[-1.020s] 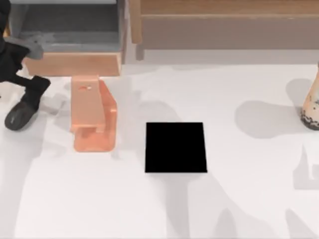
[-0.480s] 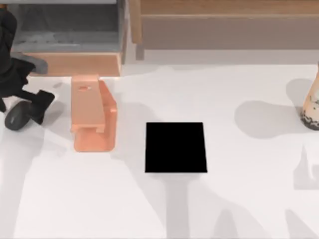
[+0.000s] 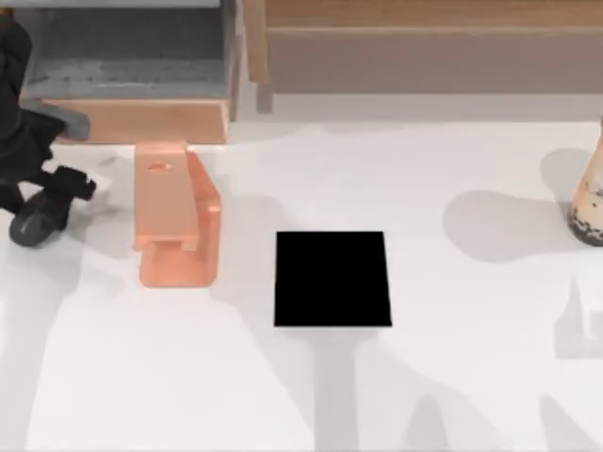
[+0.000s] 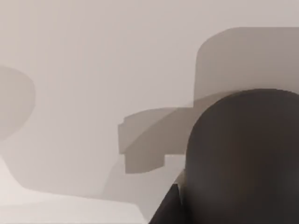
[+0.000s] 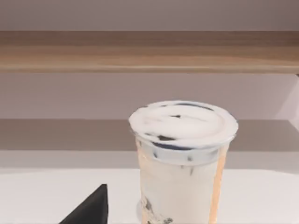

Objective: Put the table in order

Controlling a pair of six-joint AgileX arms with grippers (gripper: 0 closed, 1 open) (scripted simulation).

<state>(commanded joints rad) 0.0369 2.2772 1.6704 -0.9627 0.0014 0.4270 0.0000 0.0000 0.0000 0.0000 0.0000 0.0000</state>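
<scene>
The white table point(image 3: 452, 377) holds an orange block-shaped stand point(image 3: 175, 213) at the left, a black square pad point(image 3: 333, 279) in the middle and a milk-tea cup point(image 3: 590, 193) at the right edge. My left gripper point(image 3: 64, 186) is at the far left, just above a dark grey oval thing point(image 3: 34, 222) lying on the table. The left wrist view has that rounded dark thing point(image 4: 243, 154) close up. Whether the gripper holds it I cannot tell. In the right wrist view the cup point(image 5: 182, 158) stands straight ahead, with a black wedge point(image 5: 88, 211) at the lower edge.
A wooden and grey shelf unit point(image 3: 424, 56) runs along the back. Its drawer point(image 3: 132, 66) at the back left stands pulled out, right behind the orange stand. Arm shadows fall across the front of the table.
The left arm's black end has drawn in toward the left edge and sits closer over the dark oval thing. The oval thing has barely shifted. All else is still.
</scene>
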